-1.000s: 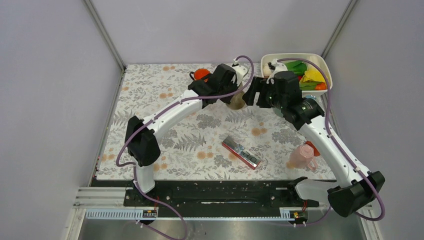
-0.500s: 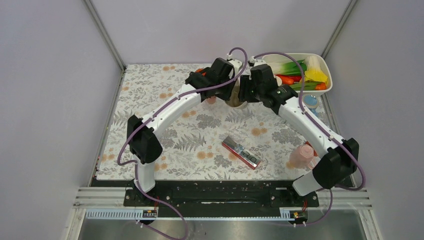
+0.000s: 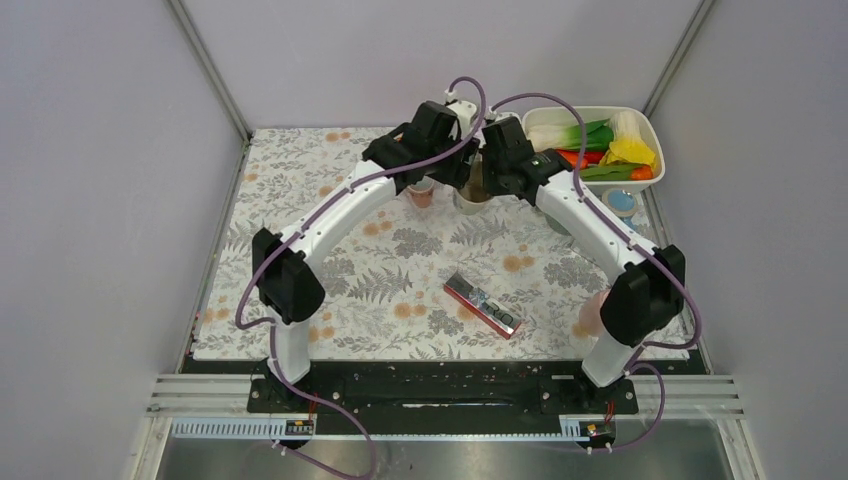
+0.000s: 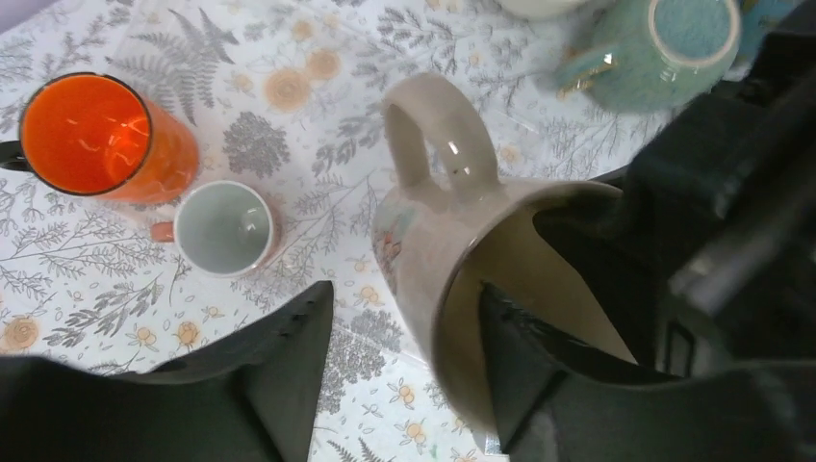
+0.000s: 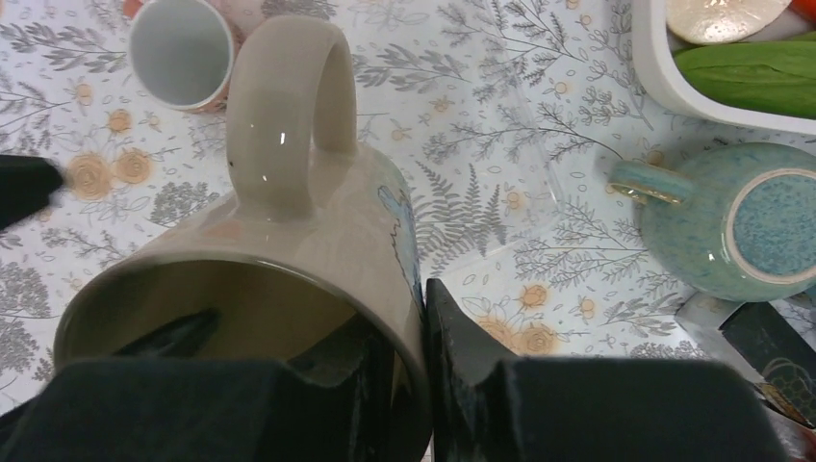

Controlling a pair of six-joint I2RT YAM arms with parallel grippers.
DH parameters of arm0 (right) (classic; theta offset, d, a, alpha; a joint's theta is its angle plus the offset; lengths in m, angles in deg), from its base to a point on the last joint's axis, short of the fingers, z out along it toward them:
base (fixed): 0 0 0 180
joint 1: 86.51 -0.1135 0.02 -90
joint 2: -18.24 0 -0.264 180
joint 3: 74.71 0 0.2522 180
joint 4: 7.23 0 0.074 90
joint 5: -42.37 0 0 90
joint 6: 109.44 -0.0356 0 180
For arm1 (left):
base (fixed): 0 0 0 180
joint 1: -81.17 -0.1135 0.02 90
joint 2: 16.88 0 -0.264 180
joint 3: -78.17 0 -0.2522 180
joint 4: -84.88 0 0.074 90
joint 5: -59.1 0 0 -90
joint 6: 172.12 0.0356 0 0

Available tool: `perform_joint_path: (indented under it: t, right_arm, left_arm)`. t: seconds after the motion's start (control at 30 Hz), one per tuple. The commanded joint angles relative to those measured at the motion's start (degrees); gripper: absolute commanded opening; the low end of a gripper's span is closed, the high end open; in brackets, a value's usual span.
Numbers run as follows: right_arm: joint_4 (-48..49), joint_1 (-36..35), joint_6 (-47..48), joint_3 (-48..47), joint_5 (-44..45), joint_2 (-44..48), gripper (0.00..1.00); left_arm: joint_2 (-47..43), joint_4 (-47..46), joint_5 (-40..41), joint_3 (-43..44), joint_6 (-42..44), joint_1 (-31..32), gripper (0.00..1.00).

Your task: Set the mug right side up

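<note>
Your right gripper (image 5: 419,356) is clenched on the rim of the beige mug (image 5: 289,221): in the right wrist view one finger sits inside the mouth and the other presses the outer wall, with the wall pinched between them. Your left gripper (image 4: 404,308) is released. In the left wrist view one finger reaches into the mug's mouth while the other stands clear of the outer wall, with floral tablecloth (image 4: 318,125) showing in the gap. The mug is at the far middle of the table, between the two wrists (image 3: 472,190). It is tilted so that its open mouth faces both wrist cameras and its handle points away from them. You cannot tell from these views whether its base touches the cloth. Just beside it to the left stand a small cup (image 4: 223,229) with a white inside and, farther left, an orange glass (image 4: 91,135), both mouth up. A teal mug (image 5: 741,231) stands to its right, near the white tray (image 3: 590,110) of vegetables in the far right corner. A dark oblong bar (image 3: 485,306) lies well apart, toward the near middle of the cloth.
</note>
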Motion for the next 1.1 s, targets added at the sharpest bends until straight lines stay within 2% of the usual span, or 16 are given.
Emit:
perform_joint_path:
  t: [0.0, 0.13, 0.2, 0.33, 0.47, 0.53, 0.7, 1.0, 1.03, 1.07]
  right_arm:
    - [3.4, 3.4, 1.4, -8.1, 0.6, -2.4, 0.0]
    - [3.2, 5.7, 3.0, -15.0, -3.0, -8.6, 0.0]
    - [3.1, 6.6, 3.3, -18.9, -4.6, -12.8, 0.0]
    - [1.0, 6.7, 4.9, -32.8, -5.1, -23.8, 0.0]
    - [-5.4, 6.7, 3.8, -56.6, -3.7, -39.4, 0.0]
    - [-6.4, 6.8, 3.2, -63.4, -2.7, -44.9, 0.0]
    - [0.4, 7.0, 2.6, -57.9, 0.6, -45.5, 0.0]
    - [-1.8, 7.1, 1.1, -58.4, 0.7, -48.4, 0.0]
    - [-1.8, 6.9, 0.7, -58.2, 0.8, -48.5, 0.04]
    - [-1.8, 7.0, 0.4, -58.0, 0.9, -48.5, 0.13]
  left_arm:
    - [-5.3, -4.2, -5.6, 4.2, 2.9, -2.4, 0.7]
    - [-8.4, -2.0, -6.0, 2.6, 2.3, -6.8, 0.91]
    - [-10.3, -1.1, -6.6, 0.1, 2.3, -9.1, 0.95]
    - [-14.0, -0.6, -6.4, -4.5, 4.7, -13.1, 0.97]
    - [-17.0, -0.6, -5.9, -10.1, 6.2, -17.3, 0.97]
    - [-18.4, -1.0, -6.6, -12.6, 6.0, -19.4, 0.97]
    - [-20.6, -2.7, -8.7, -16.6, 6.4, -22.4, 0.97]
    - [-18.9, -4.8, -11.6, -17.4, 6.8, -24.4, 0.97]
    - [-18.7, -5.0, -11.9, -17.4, 6.7, -24.5, 0.97]
    - [-18.4, -5.1, -12.3, -17.4, 6.6, -24.4, 0.97]
